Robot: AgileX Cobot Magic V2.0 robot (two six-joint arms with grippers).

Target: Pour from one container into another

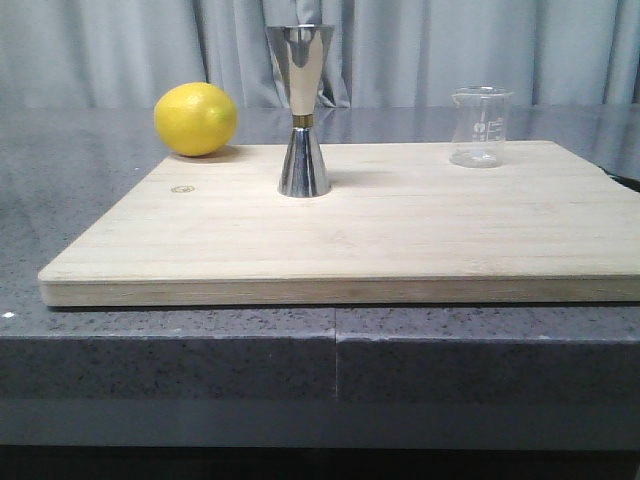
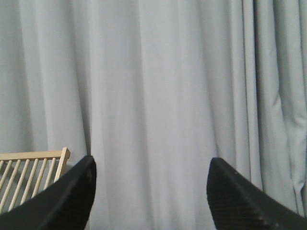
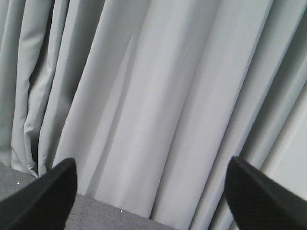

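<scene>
A lemon [image 1: 196, 119] sits at the far left corner of a pale wooden board [image 1: 380, 235] on a grey stone surface [image 1: 70, 190], with a steel jigger [image 1: 302, 110] standing upright near the board's middle and a clear glass beaker [image 1: 480, 126] upright at the far right edge, well apart from it. Neither arm appears in the front view. The left hand [image 2: 151, 191] is partly open and holds nothing, its wrist camera facing only grey curtain [image 2: 158, 86] and a slatted wooden rack [image 2: 31, 167]. The right hand [image 3: 151, 191] is spread and empty, aimed at curtain and a strip of the surface, so both hands look to be well clear of the beaker and jigger. The risks ahead lie in the tall jigger's narrow waist and small foot: a brush from an arm or the beaker's lip could topple it, and its small mouth leaves little margin for a misaligned pour. The smooth glass could also slip if pinched off-centre.
</scene>
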